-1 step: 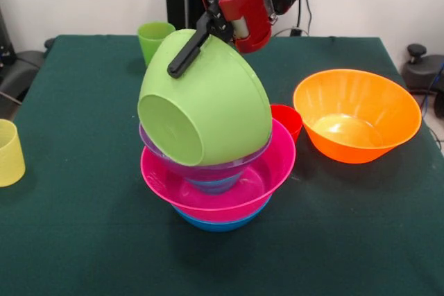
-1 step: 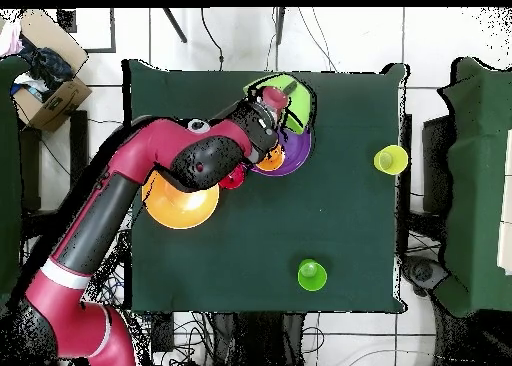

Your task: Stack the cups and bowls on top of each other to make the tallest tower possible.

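The lime green bowl [image 1: 208,98] [image 2: 291,89] hangs tilted, its base turned toward the camera, and leans on the tower. My gripper [image 1: 182,60] [image 2: 268,108] is shut on its rim; one black finger [image 1: 186,52] lies along the outer wall and the other is hidden inside. The tower is a purple bowl [image 1: 208,168] [image 2: 292,152] in a pink bowl [image 1: 239,188] on a blue bowl [image 1: 218,224]. Apart from it stand the orange bowl [image 1: 357,112] [image 2: 180,202], a red cup [image 1: 287,120] [image 2: 232,178], a green cup [image 1: 154,38] [image 2: 312,275] and a pale yellow cup [image 1: 8,152] [image 2: 390,160].
Everything stands on a dark green tablecloth [image 1: 83,240] [image 2: 350,222]. The red cup sits tight between the tower and the orange bowl. My arm [image 2: 150,172] passes over the orange bowl in the overhead view. A cardboard box [image 2: 48,90] lies off the table.
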{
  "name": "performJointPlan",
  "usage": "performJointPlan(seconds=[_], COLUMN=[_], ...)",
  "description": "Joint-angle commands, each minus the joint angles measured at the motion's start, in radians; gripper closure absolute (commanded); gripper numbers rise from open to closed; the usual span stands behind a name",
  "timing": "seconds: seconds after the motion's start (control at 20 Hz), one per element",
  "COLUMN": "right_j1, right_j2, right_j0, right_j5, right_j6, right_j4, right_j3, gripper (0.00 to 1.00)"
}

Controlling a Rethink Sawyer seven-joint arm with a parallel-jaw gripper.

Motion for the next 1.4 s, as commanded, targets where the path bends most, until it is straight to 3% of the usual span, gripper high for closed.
performJointPlan(seconds=[0.05, 0.1, 0.15, 0.2, 0.3, 0.4, 0.45, 0.55, 0.65, 0.75, 0.8, 1.0, 1.4], right_j1=[-0.084, -0.128, -0.224, -0.401, -0.597, -0.572, -0.565, -0.496, -0.427, -0.393, -0.388, -0.43, -0.409], right_j2=[0.203, 0.258, 0.381, 0.581, 0.701, 0.625, 0.575, 0.437, 0.313, 0.238, 0.22, 0.235, 0.24], right_j0=[0.014, 0.027, 0.046, 0.048, -0.026, -0.022, -0.018, -0.014, 0.0, 0.01, 0.016, 0.042, 0.034], right_j5=[0.107, 0.152, 0.18, 0.218, -0.048, -0.249, -0.299, -0.303, -0.241, -0.219, -0.201, -0.135, -0.158], right_j6=[-0.284, -0.361, -0.539, -0.831, -1.457, -1.396, -1.372, -1.321, -1.279, -1.296, -1.298, -1.273, -1.339], right_j4=[0.067, 0.111, 0.17, 0.31, 0.909, 1.031, 1.048, 1.083, 1.095, 1.145, 1.153, 1.031, 1.08], right_j3=[-0.063, -0.068, -0.072, -0.059, 0.131, 0.248, 0.273, 0.293, 0.318, 0.365, 0.378, 0.364, 0.371], gripper=[0.0, 0.0, 0.0, 0.0, 0.0, 0.0, 0.0, 0.0, 0.0, 0.0, 0.0, 0.0, 0.0])
